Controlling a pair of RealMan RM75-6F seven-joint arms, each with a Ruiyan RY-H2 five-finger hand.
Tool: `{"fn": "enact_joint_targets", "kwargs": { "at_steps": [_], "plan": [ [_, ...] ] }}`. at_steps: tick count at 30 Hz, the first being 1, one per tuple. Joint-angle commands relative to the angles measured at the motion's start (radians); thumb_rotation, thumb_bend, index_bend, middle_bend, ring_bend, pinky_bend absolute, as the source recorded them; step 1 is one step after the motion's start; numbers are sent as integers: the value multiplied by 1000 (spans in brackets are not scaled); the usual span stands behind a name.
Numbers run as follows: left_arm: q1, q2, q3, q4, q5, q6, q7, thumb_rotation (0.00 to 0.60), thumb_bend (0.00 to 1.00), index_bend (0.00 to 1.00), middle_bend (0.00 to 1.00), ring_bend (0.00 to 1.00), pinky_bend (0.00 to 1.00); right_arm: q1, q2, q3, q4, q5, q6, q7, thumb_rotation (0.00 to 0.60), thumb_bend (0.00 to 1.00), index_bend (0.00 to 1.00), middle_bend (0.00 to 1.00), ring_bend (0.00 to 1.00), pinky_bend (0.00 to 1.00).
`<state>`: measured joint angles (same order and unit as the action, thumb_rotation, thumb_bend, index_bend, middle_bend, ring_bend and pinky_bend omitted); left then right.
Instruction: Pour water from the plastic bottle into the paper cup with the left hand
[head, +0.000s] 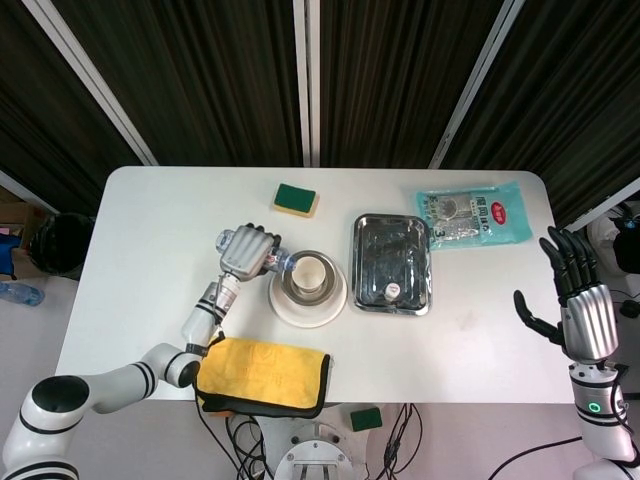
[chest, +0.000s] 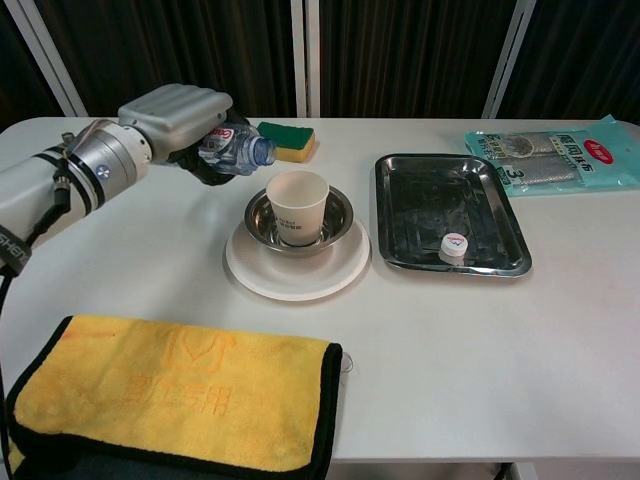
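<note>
With the bottle (chest: 237, 148) gripped round its body in the left hand (chest: 180, 118), lying nearly on its side, its open mouth sits just left of the cup (chest: 297, 205) rim, above the table (chest: 560, 330). Thin clear plastic, probably light and easily crushed, so a firm hold mid-body looks wise. The cup stands upright in a steel bowl (chest: 336, 215) on a plate (chest: 250, 270); whether it holds water cannot be told. The tray (chest: 400, 215) holds only a bottle cap (chest: 454, 244). The right hand (head: 580, 300) hangs spread and empty, well off to the side.
</note>
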<state>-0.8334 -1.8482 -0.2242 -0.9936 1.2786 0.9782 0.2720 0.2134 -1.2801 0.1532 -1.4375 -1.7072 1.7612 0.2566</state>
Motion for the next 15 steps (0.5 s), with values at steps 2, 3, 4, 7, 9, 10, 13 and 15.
{"fn": "enact_joint_targets", "kwargs": {
  "at_steps": [2,3,4,7,9,10,13,15],
  "plan": [
    [-10,-12,3,16,7,9,30,600,537,695,736,505,522,-1,-1,1,3,4,1,4,600,385,0,0,0,0],
    [-12,-15,5,22,9,13,41,600,538,696,737,506,523,-1,-1,2,5,5,2,6,600,385,0,0,0,0],
    [-14,-18,6,28,10,15,53,600,538,696,737,507,524,-2,-1,2,6,5,3,8,600,385,0,0,0,0],
    [-20,-28,8,46,9,15,83,600,538,696,738,507,526,-3,0,1,8,5,6,10,600,385,0,0,0,0],
    [-22,-33,9,53,8,15,91,600,538,696,738,507,526,-4,0,2,10,5,7,12,600,385,0,0,0,0],
    [-23,-34,10,55,9,15,92,600,538,696,738,507,526,-4,0,2,11,6,7,14,600,385,0,0,0,0],
    [-23,-37,9,58,6,13,94,600,538,697,738,507,526,-4,1,3,14,9,6,18,600,386,0,0,0,0],
    [-24,-39,9,59,4,12,93,600,538,697,737,507,526,-4,0,3,15,9,5,19,600,385,0,0,0,0]
  ]
}}
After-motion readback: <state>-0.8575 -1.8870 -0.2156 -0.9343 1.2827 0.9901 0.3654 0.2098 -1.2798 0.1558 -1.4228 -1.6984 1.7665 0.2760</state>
